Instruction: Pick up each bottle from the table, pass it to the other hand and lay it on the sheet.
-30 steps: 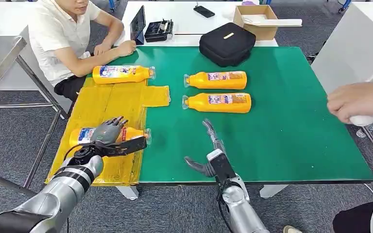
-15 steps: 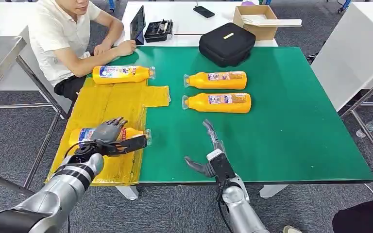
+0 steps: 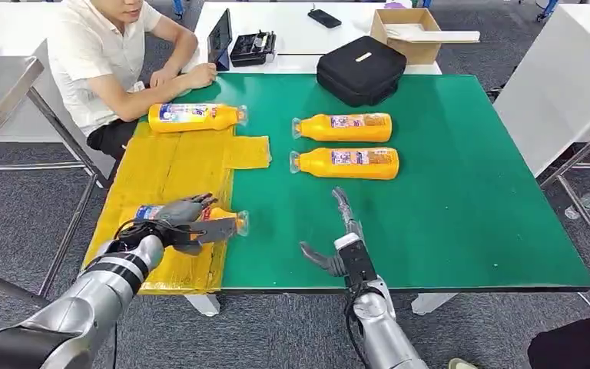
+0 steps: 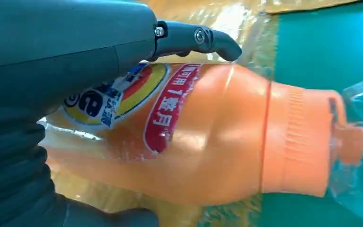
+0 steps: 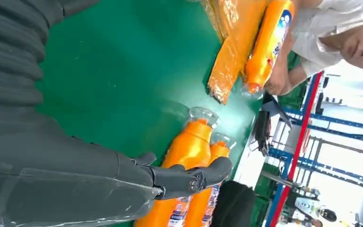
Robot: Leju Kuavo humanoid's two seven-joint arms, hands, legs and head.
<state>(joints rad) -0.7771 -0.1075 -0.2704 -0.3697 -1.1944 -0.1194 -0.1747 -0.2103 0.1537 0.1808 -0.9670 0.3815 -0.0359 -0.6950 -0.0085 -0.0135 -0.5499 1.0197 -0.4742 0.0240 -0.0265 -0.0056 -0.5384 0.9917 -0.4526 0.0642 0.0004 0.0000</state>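
Though not gripped, orange labelled bottle [image 4: 208,137]

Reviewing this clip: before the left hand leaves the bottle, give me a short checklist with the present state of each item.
1. Orange plastic bottle over the yellow sheet: ok, though its cap end overhangs the green mat.
2. Bottle resting flat on the sheet: cannot tell.
3. Left hand grips the bottle: no.
4. Right hand empty, fingers apart: ok.
5. Two orange bottles wait on the mat: ok.
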